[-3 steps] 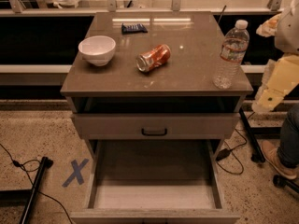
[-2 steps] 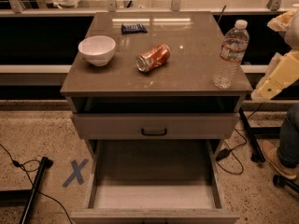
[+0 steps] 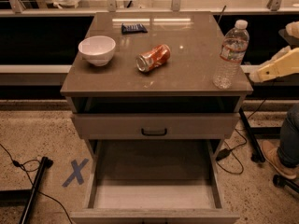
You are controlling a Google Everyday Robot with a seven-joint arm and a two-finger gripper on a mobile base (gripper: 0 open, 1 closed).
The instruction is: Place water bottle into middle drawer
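Note:
The water bottle [image 3: 230, 54] stands upright at the front right corner of the cabinet top [image 3: 187, 73]. It is clear and ribbed, with a white cap and a red-and-white label. The middle drawer [image 3: 154, 195] is pulled out below the cabinet, and its pale floor is bare. My gripper [image 3: 256, 75] reaches in from the right edge of the view on a cream arm. It is level with the bottle's upper half, just right of the bottle and not touching it.
A crushed orange soda can [image 3: 153, 58] lies on its side in the middle of the top. A white bowl [image 3: 97, 50] sits at the left and a dark blue packet [image 3: 134, 28] at the back. A closed drawer front with a black handle [image 3: 154, 132] is above the open drawer. A person's leg [image 3: 287, 143] and cables are on the floor to the right.
My arm has swung from hanging steeply at the right edge to lying flatter, and its tip now points left towards the bottle. The bottle, the can and the drawer have not moved.

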